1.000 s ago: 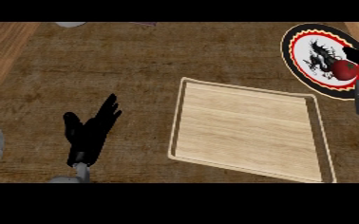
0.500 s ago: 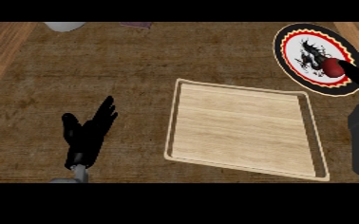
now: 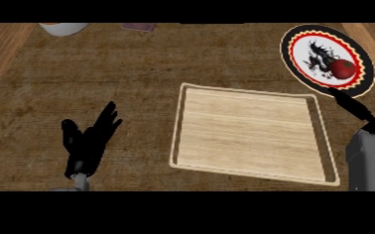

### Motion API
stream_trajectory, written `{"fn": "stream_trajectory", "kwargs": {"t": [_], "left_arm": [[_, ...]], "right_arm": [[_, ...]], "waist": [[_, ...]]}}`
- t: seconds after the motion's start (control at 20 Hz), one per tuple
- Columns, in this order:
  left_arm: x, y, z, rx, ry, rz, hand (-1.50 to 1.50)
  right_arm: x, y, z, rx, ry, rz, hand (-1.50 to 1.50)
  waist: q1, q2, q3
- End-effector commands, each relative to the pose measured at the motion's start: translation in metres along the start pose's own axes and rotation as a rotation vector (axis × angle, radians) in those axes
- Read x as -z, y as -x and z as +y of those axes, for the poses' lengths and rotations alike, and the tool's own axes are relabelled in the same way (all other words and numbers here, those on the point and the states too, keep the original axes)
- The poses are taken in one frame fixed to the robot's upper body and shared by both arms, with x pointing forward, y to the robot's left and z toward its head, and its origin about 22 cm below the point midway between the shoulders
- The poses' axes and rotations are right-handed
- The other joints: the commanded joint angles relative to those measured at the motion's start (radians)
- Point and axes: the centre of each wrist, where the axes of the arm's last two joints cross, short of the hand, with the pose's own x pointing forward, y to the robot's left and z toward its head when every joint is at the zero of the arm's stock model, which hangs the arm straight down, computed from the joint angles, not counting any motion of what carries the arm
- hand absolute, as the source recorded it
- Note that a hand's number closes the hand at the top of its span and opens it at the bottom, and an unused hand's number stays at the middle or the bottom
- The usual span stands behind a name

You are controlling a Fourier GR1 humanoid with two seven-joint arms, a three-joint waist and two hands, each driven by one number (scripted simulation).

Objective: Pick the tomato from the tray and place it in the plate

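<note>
The red tomato [image 3: 342, 69] lies on the right half of the round plate [image 3: 307, 42], which is white with a red and black rim and a black dragon print, at the far right. The light wooden tray [image 3: 249, 134] in the middle holds nothing. My right hand [image 3: 353, 107] shows at the right edge just below the plate, with straight fingers pointing up at it, open and apart from the tomato. At the lower left my left hand [image 3: 86, 143] rests open above the counter, fingers up.
A white bowl [image 3: 63, 28] and a small mauve object [image 3: 139, 27] sit at the counter's far edge, top left. A lighter wooden strip [image 3: 10, 44] borders the dark counter on the left.
My right hand has pulled back from over the plate toward me, leaving the tomato uncovered on the plate. The left hand has stayed where it was.
</note>
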Motion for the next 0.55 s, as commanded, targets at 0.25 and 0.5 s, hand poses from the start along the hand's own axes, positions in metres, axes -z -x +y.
{"fn": "stream_trajectory", "kwargs": {"t": [0.25, 0.5], "left_arm": [[-0.009, 0.007, 0.008, -0.002, -0.007, 0.024, 0.00], [0.003, 0.005, -0.004, 0.012, 0.003, -0.001, 0.00]], "right_arm": [[-0.069, 0.006, -0.029, -0.070, -0.031, 0.020, -1.50], [-0.080, -0.006, -0.017, -0.074, -0.032, 0.025, -1.50]], "waist": [[-0.002, 0.002, -0.003], [0.005, 0.006, -0.002]]}}
